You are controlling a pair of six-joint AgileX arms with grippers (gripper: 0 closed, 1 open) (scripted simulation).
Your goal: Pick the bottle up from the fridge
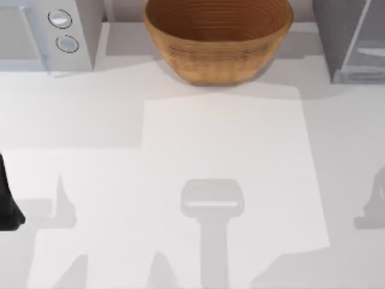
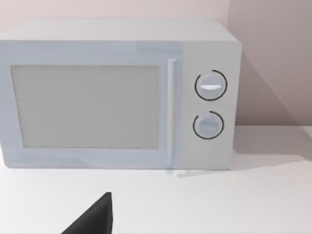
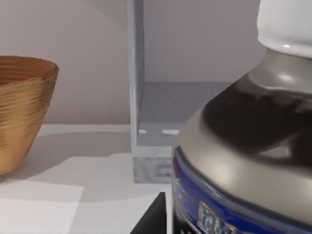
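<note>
Extraction step, by judgement: bottle [image 3: 243, 146] looms close before the right wrist camera, outside the fridge [image 3: 146, 122] at the desk's far-right corner; grasp unverifiable; next, lift clear; left arm parked at the left edge.

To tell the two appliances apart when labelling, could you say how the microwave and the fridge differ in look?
The microwave is a white box with two round knobs; the fridge is grey with a glassy panel. The microwave stands at the table's far left, door shut; the fridge at the far right, its inside open to the right wrist view. Both are box-shaped.
</note>
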